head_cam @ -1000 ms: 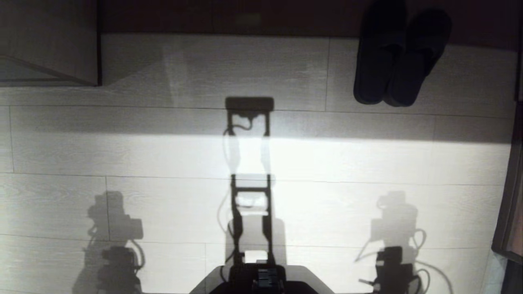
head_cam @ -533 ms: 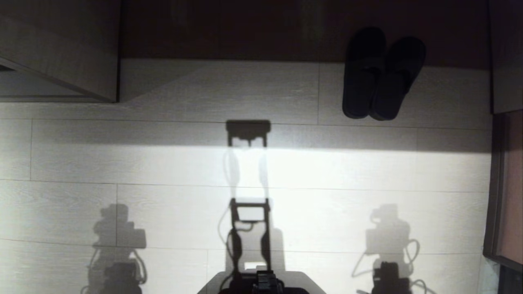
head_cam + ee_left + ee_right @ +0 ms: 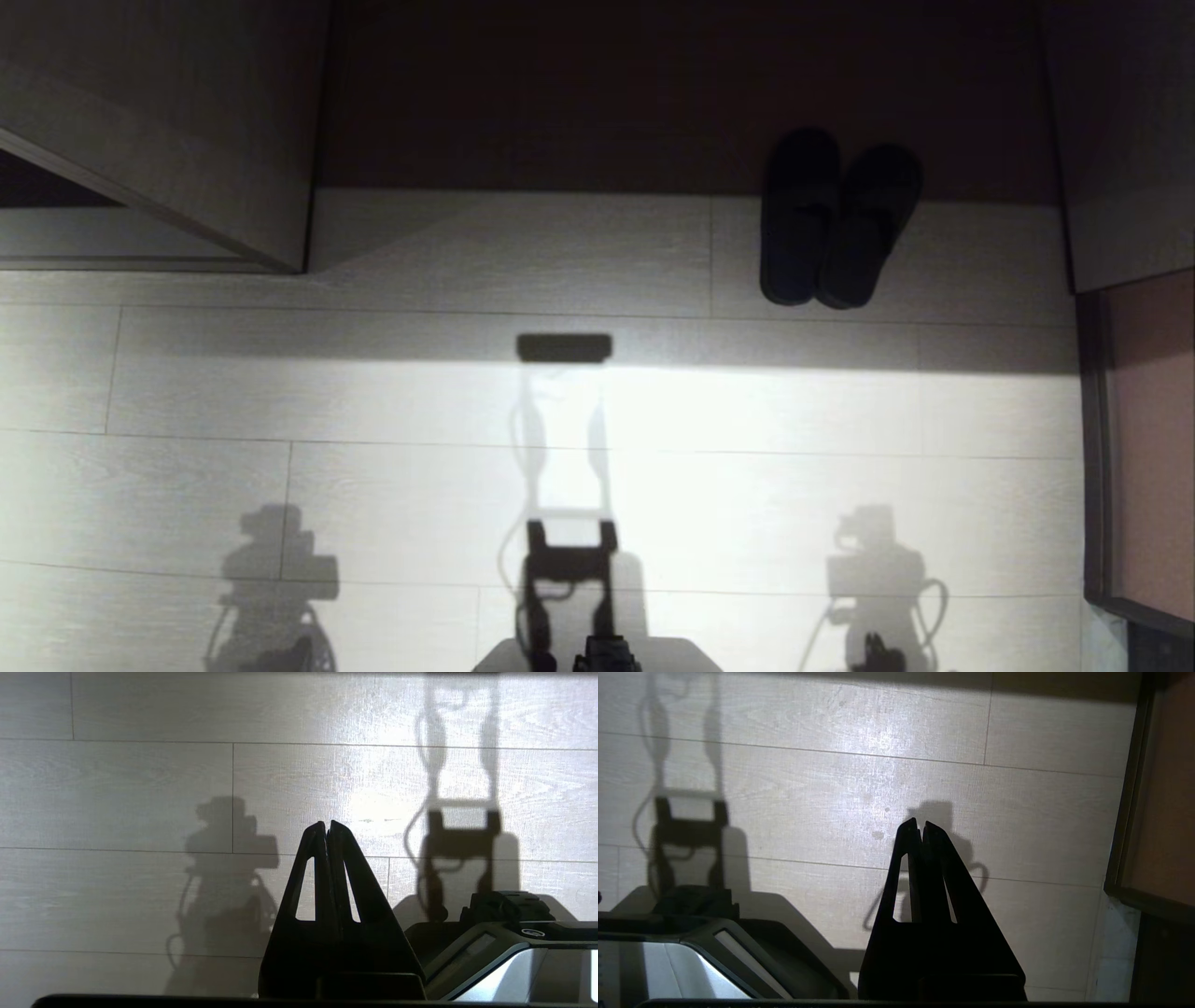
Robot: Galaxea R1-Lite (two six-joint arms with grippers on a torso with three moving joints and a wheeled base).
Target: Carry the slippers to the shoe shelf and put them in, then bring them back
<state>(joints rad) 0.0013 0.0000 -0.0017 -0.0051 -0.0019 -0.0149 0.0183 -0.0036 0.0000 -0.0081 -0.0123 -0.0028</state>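
Seen from each wrist camera, the left end effector [image 3: 328, 826] and the right end effector [image 3: 917, 826] hang over pale plank floor [image 3: 747, 485], each with its two black fingers pressed together at the tips and nothing between them. Neither arm itself appears in the head view; only their grey shadows [image 3: 280, 579] fall on the boards, to either side of the taller shadow of the robot's trunk. Beside each end effector, toward the robot's middle, a corner of the dark wheeled base [image 3: 504, 933] juts in, cut off by the frame edge.

Well ahead of the right end effector, past the bright band of light, the slippers [image 3: 831, 224] lie side by side and touching on the floor, heels toward the robot. Their toes run into a deep shadow, so their colour and the exact line of the toes are hard to make out; they read only as two dark shapes.

Beyond them the recess [image 3: 672, 103] is almost black, and what it holds cannot be told. A wood-grain cabinet panel [image 3: 187, 121] stands far ahead of the left end effector, cropped at the top. Out to the right end effector's outer side, a dark-framed reddish panel [image 3: 1153, 439] runs off the edge of the view.
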